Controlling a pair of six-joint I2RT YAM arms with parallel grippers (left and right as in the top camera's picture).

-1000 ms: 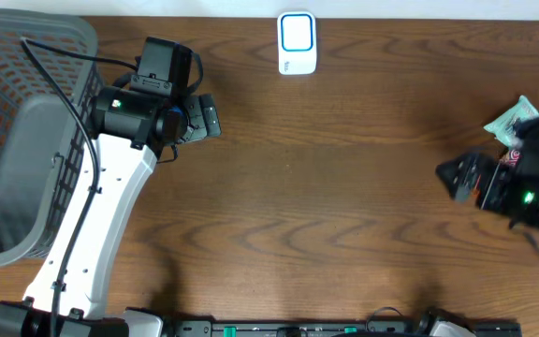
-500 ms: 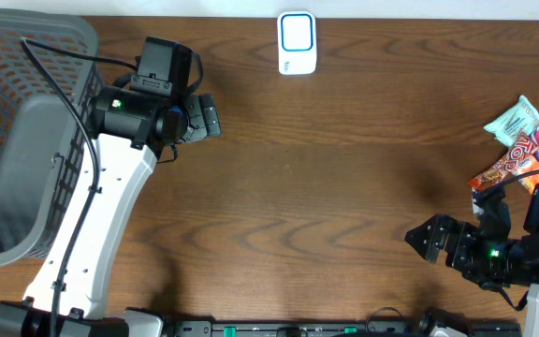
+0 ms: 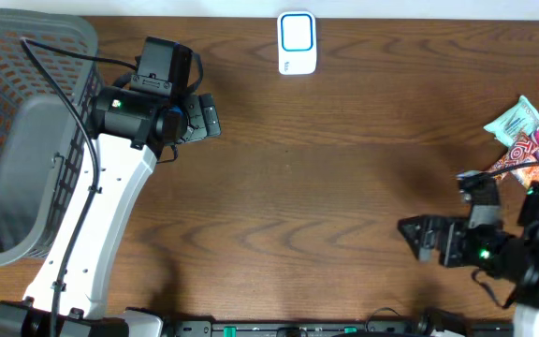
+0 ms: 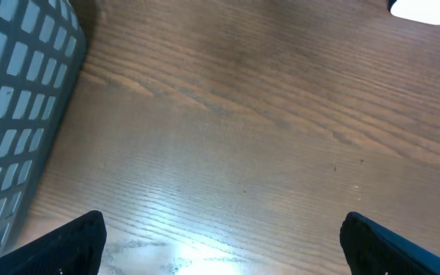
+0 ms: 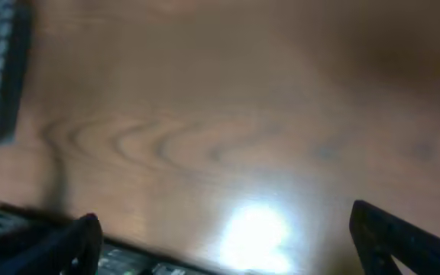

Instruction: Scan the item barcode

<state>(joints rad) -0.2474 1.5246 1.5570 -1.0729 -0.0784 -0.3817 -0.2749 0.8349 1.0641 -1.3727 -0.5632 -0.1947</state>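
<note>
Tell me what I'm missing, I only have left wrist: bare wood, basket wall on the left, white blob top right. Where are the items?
Observer: The snack packets lie in a pile at the far right of the overhead view.
Operator: And the white blob?
Observer: It's a white device with a blue ring, back centre. Likely the scanner.
Operator: Right arm holding anything?
Observer: No. The right gripper is open and empty, nearer the front than the packets.

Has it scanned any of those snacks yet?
Nothing looks done: the snack packets lie piled at the right edge. Nothing is in hand: the left gripper and right gripper are open and empty. Left: pick a packet, show it to the white scanner.
</note>
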